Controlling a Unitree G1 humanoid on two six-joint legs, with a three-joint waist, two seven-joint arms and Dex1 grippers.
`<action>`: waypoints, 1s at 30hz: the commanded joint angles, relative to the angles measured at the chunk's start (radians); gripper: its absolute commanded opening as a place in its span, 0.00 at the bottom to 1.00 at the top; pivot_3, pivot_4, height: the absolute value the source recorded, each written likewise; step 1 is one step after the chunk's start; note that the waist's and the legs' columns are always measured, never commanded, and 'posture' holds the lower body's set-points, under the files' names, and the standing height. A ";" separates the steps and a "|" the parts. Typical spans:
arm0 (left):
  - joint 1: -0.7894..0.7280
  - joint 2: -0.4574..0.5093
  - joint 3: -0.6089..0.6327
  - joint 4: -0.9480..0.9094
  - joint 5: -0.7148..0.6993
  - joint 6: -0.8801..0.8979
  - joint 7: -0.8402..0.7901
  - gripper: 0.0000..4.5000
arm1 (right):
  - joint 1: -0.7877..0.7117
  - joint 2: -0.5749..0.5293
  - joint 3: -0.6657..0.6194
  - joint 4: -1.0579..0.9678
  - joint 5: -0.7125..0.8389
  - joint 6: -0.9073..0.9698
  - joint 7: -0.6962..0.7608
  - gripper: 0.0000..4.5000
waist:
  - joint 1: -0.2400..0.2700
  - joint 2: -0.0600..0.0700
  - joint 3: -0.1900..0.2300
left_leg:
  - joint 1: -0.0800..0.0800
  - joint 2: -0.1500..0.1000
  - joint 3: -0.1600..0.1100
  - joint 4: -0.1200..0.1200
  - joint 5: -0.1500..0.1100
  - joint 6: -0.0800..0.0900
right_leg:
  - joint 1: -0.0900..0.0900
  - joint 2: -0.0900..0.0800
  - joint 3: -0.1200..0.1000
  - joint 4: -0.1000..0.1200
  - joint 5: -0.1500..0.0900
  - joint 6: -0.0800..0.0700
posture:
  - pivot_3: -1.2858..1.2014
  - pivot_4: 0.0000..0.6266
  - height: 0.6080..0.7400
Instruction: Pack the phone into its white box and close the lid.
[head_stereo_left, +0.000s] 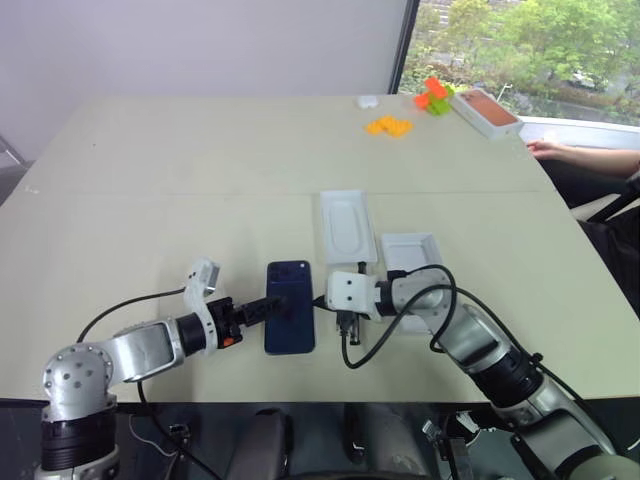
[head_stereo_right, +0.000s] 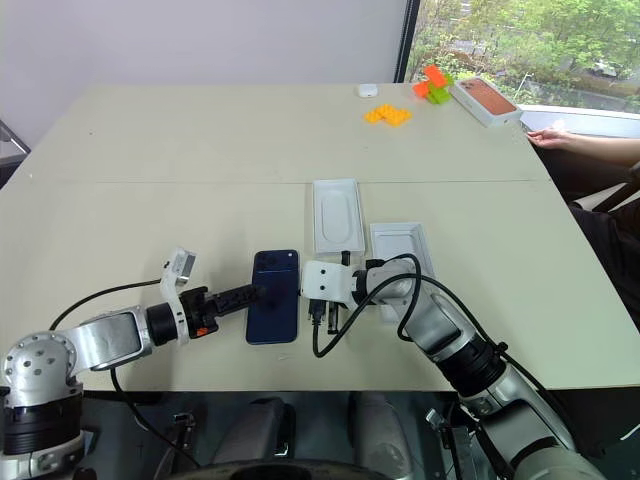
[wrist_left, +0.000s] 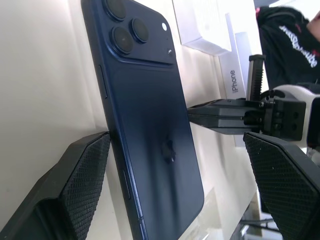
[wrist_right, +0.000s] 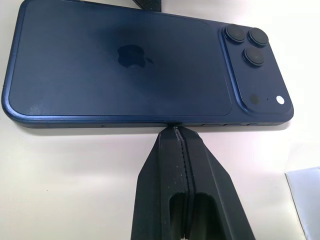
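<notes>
left eye view shows you the phone (head_stereo_left: 290, 306) lying back-up on the surface (head_stereo_left: 200, 180), between your two hands. your left hand (head_stereo_left: 268, 309) has its fingers spread wide, one on either side of the phone's long edge, gripping nothing. your right hand (wrist_right: 176, 131) is pinched shut, tips touching the phone's opposite long edge. just beyond that arm lie the white box (head_stereo_left: 411, 256) and, probably, the lid (head_stereo_left: 347, 227), side by side and both open upward.
</notes>
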 joint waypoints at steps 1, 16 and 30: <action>0.034 -0.013 -0.141 0.012 -0.085 0.004 0.035 0.99 | -0.015 0.032 0.011 -0.004 0.007 -0.026 0.001 0.00 | 0.000 0.000 0.000 | 0.000 0.000 0.000 0.000 0.000 0.000 | 0.000 0.000 0.000 0.000 0.000 0.000 | 0.52 0.24 1.00; -0.005 0.058 -0.238 0.017 -0.220 -0.137 0.136 0.99 | -0.014 0.054 -0.004 0.013 0.006 -0.028 0.010 0.00 | 0.003 0.000 -0.001 | 0.008 -0.002 -0.001 0.000 0.000 0.000 | 0.010 -0.001 0.000 -0.002 -0.001 0.000 | 0.52 0.24 1.00; -0.024 0.080 -0.293 0.025 -0.318 -0.253 0.237 0.99 | -0.018 0.066 -0.001 0.030 0.000 -0.020 0.027 0.00 | 0.003 0.000 0.000 | 0.008 -0.002 -0.002 -0.001 0.000 0.000 | 0.010 -0.001 0.000 -0.003 -0.002 0.000 | 0.52 0.24 1.00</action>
